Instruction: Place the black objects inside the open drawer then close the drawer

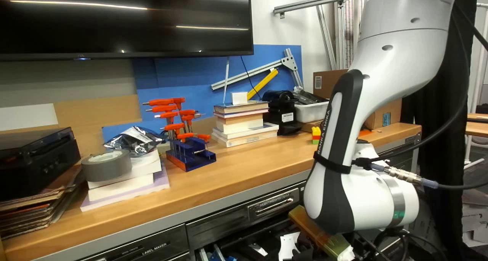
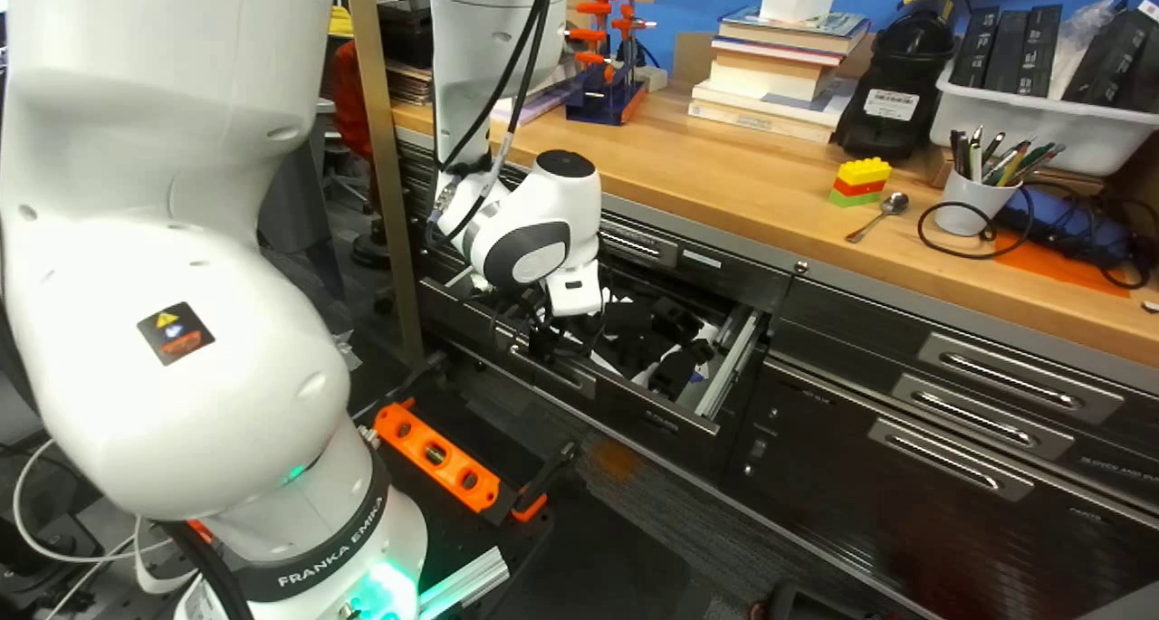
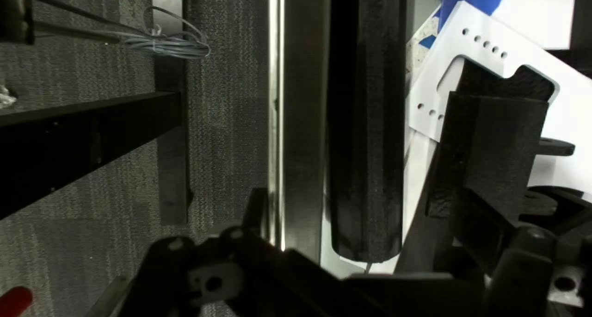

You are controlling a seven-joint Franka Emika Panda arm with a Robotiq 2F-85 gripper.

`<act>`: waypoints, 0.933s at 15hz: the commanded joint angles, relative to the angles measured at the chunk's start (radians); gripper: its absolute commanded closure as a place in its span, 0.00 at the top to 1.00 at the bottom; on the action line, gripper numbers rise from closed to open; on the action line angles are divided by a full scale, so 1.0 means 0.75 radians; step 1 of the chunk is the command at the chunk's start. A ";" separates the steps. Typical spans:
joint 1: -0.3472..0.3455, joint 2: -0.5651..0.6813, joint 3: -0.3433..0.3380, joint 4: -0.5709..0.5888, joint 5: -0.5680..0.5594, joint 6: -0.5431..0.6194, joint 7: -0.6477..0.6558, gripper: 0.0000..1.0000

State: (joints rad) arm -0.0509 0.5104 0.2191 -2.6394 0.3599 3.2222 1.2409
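Observation:
The drawer (image 2: 652,407) is pulled out below the workbench, with several matte black objects (image 2: 675,317) jumbled inside it beside white sheets. At the drawer's front edge hangs my gripper (image 2: 543,338), pointing down. In the wrist view the gripper (image 3: 367,215) is open, its dark jaws spread apart at the bottom. Between them run the drawer's front panel (image 3: 303,122) and a long black piece (image 3: 370,122) with a rounded end. Blocky black objects (image 3: 502,141) lie to the right, partly behind one finger. Contact with the long piece cannot be made out.
Above the drawer runs the wooden benchtop (image 2: 724,181), bearing stacked books (image 2: 779,77) and toy bricks (image 2: 860,181). Shut drawer fronts (image 2: 978,421) stand alongside. An orange level (image 2: 437,455) lies by the robot base. A dark beam (image 3: 88,136) crosses the floor side.

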 commanded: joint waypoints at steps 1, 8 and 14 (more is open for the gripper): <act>-0.071 0.076 0.091 0.094 -0.001 0.134 -0.056 1.00; -0.050 0.160 0.102 0.253 -0.018 0.170 -0.129 1.00; 0.091 0.068 0.003 0.253 0.025 0.152 -0.200 1.00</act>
State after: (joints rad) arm -0.0669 0.6202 0.2785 -2.4451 0.3547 3.3262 1.1201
